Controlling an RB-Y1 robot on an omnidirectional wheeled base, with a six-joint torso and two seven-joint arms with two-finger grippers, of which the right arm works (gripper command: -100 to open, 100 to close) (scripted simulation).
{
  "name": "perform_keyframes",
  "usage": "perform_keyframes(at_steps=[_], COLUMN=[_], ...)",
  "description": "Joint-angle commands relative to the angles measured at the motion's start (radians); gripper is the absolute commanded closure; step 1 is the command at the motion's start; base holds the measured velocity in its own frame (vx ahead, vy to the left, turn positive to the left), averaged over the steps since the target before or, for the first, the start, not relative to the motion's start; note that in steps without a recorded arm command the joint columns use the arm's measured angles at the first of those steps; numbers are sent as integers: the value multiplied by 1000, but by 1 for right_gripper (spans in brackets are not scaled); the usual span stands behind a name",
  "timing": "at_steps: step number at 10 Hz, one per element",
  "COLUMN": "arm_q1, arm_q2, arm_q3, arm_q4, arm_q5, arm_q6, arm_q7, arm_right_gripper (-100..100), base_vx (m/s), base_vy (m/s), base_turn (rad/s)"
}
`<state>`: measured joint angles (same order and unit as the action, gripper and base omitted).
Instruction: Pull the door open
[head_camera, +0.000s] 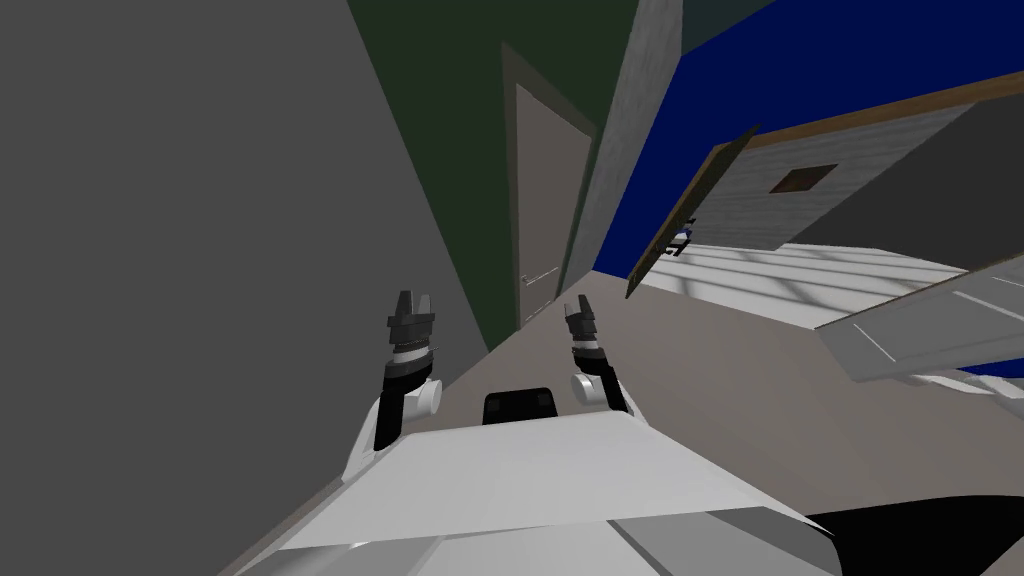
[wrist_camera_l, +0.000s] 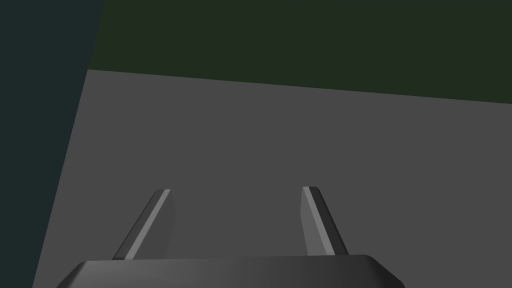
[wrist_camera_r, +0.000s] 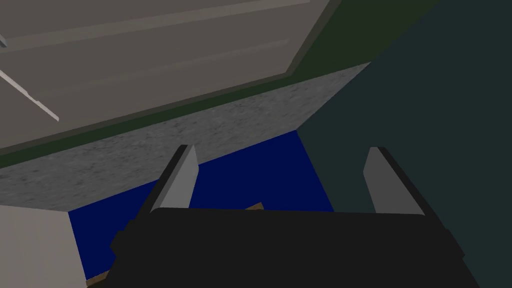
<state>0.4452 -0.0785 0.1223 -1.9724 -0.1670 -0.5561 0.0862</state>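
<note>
Door (head_camera: 545, 190): looks shut, 12 o'clock, well apart from both grippers.
Handle (head_camera: 540, 276): thin lever, beyond reach.
Left gripper (head_camera: 411, 297): released, 11 o'clock, facing grey wall (wrist_camera_l: 300, 150).
Right gripper (head_camera: 581, 301): released, 1 o'clock, pointed doorward, likely readied for handle.

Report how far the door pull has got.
Done: nothing on the door itself; it looks shut in its frame, some way ahead. In hand: both arms are held forward, with the left gripper and right gripper open and empty. Left: close in, grip the handle, pull.
</note>
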Motion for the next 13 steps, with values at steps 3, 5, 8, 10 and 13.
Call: perform_keyframes(at_steps=[3, 5, 8, 10, 13], arm_q1=[-26, -43, -69, -77, -104], arm_q2=[-37, -57, -87, -97, -128], arm_q3=[17, 27, 42, 47, 63], arm_q4=[103, 162, 253, 284, 374], arm_q5=[-14, -23, -36, -40, -54], arm_q6=[-43, -64, -96, -107, -141], arm_q7=[-29, -44, -69, -78, -103], arm_right_gripper=[-100, -100, -100, -100, -100], base_vx=[89, 85, 92, 73, 62], base_vy=[-43, -55, -57, -60, -44], base_turn=[132, 126, 135, 89, 134])
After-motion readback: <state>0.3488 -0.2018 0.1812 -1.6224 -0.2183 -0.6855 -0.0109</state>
